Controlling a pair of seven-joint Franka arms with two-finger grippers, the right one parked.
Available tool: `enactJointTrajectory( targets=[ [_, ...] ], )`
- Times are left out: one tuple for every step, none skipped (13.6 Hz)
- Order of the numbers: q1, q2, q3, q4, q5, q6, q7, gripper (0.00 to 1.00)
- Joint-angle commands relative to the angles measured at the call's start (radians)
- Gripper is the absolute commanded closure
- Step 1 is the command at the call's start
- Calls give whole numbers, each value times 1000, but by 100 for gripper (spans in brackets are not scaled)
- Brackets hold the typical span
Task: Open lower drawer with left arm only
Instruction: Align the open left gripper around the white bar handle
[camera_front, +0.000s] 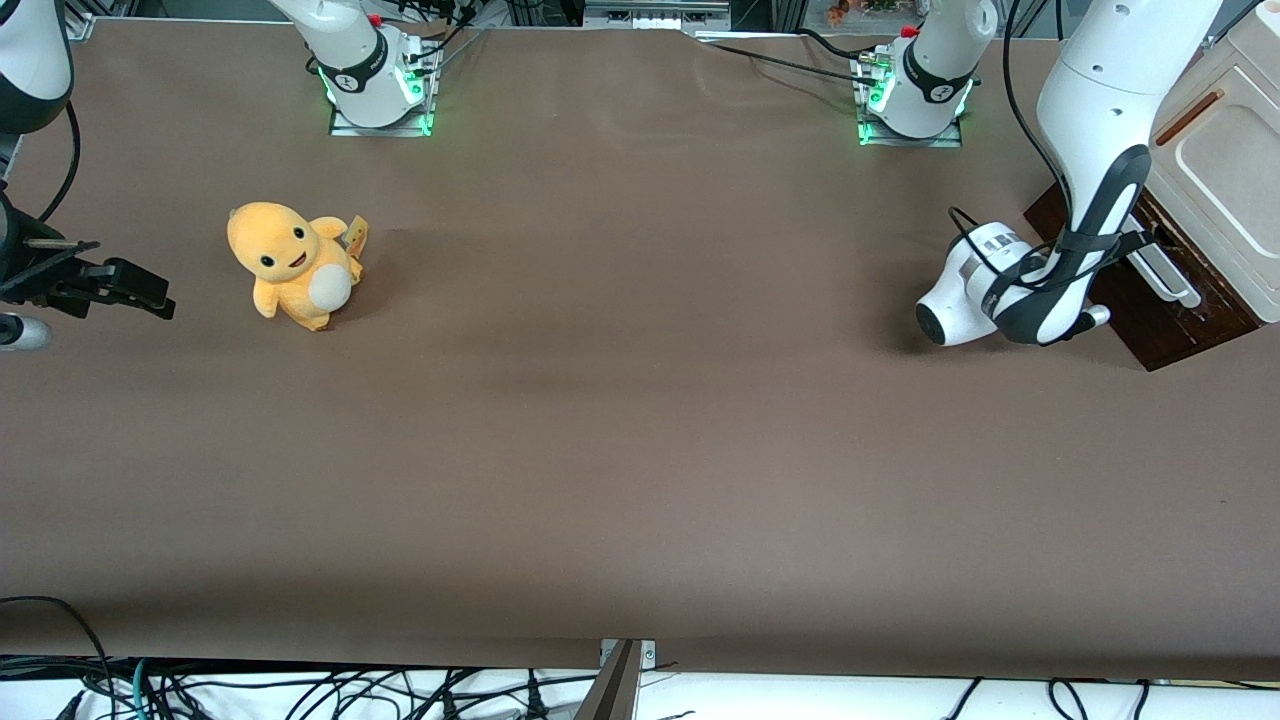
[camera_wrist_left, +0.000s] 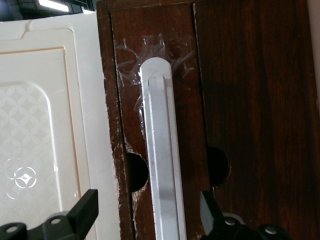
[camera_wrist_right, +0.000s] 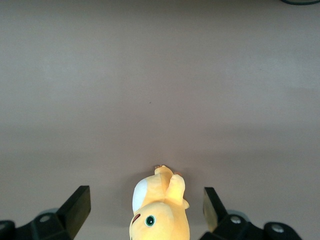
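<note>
Left arm's pincer (camera_wrist_left: 147, 217) spread wide astride the lower drawer's (camera_wrist_left: 240, 100) white bar handle (camera_wrist_left: 161, 150), untouched.

A small yellow-orange plush toy (camera_front: 293, 263) with black eyes, an open smile and a white belly sits upright on the brown cloth-covered table (camera_front: 620, 430), in the upper left of the front view, toward the parked arm's end. Tangled black cables (camera_front: 300, 690) lie along the bottom edge.
</note>
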Motion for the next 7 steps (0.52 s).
enactJointTrajectory(
  targets=[
    [31, 1, -7, 3, 47, 1, -7, 11],
    [43, 1, -7, 4, 53, 3, -8, 12],
    [54, 1, -7, 7, 54, 9, -8, 13],
    [57, 1, -7, 9, 52, 14, -8, 15],
    [66, 1, -7, 18, 44, 15, -8, 21],
    [75, 3, -7, 32, 32, 15, -8, 22],
    [75, 10, -7, 46, 15, 15, -7, 22]
  ],
)
